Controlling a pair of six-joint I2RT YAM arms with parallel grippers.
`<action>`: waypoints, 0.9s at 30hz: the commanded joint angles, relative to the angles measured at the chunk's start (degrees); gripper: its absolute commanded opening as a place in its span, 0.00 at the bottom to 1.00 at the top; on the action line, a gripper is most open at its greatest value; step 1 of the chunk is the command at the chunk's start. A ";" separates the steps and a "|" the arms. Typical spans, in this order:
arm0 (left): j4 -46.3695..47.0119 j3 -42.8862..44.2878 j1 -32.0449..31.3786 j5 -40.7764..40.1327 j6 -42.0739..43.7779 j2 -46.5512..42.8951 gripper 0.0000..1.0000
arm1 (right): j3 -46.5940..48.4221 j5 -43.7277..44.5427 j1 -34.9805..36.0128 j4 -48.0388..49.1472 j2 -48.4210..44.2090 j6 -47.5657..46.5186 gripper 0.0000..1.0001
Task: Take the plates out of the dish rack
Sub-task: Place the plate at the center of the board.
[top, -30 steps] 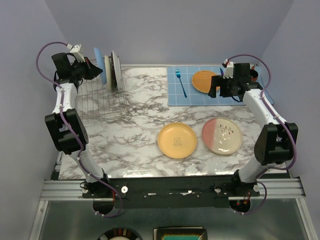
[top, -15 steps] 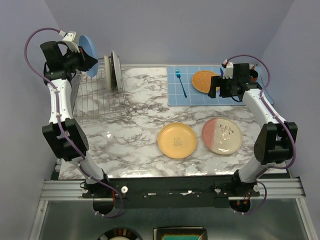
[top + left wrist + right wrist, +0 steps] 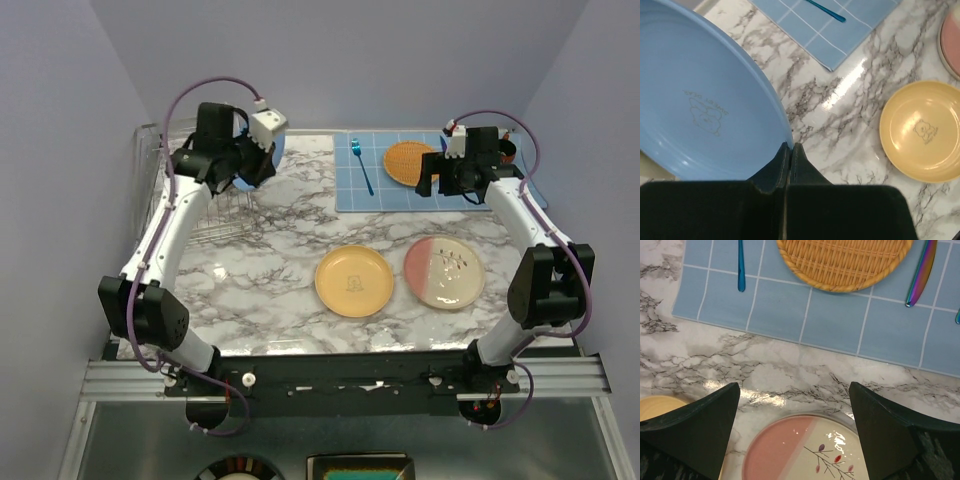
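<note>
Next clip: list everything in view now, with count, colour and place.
Round blue ceramic plate: one, blue, held aloft, far left.
Round yellow ceramic plate: one, yellow, table centre.
Round pink-and-cream twig-motif plate: one, right of yellow.
Silver wire dish rack: one, silver, far left.
Blue grid-patterned mat: one, far right.
Orange woven disc: one, on mat.
Slim blue utensil: one, on mat.
Left pincer: black, shut on blue plate's rim.
Right pincer: black, open, above blue mat, by woven disc.
</note>
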 commanded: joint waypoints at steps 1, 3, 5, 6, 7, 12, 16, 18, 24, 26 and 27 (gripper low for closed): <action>-6.09 -3.20 -10.58 -16.37 6.80 -4.74 0.00 | 0.47 2.30 -0.17 -0.32 -0.23 -0.18 0.99; -6.96 -5.39 -16.97 -20.59 7.94 -5.71 0.00 | 0.91 3.36 -0.26 -0.32 -0.67 -0.35 0.99; -7.41 -7.15 -21.21 -26.21 8.74 -6.41 0.00 | 1.00 4.60 -0.43 -0.23 -1.02 -0.35 0.99; -7.50 -9.07 -23.06 -27.97 9.00 -6.68 0.00 | 1.17 4.69 -0.61 -0.23 -1.20 -0.35 0.99; -7.15 -10.22 -27.25 -31.21 9.09 -6.85 0.00 | 1.17 4.69 -0.69 -0.31 -1.29 -0.17 0.99; -4.51 -15.24 -37.04 -40.64 9.09 -8.00 0.00 | 1.00 4.51 -1.49 -0.31 -1.20 -0.17 0.99; -4.16 -15.77 -42.93 -43.72 8.13 -8.35 0.00 | 1.17 4.33 -1.84 -0.40 -0.85 0.00 0.99; -4.33 -16.12 -46.52 -45.12 7.51 -8.26 0.00 | 1.26 4.51 -2.10 -0.40 -0.85 -0.08 0.99; -4.16 -19.11 -55.76 -45.57 6.02 -5.63 0.00 | 2.23 5.83 -2.19 -0.93 0.47 -0.61 0.99; -3.45 -20.69 -59.36 -45.31 5.84 -3.70 0.00 | 2.40 6.01 -2.45 -0.93 0.65 -0.44 0.99; -3.19 -21.13 -60.24 -45.39 5.75 -2.99 0.00 | 2.67 6.09 -2.63 -0.93 0.56 -0.44 0.99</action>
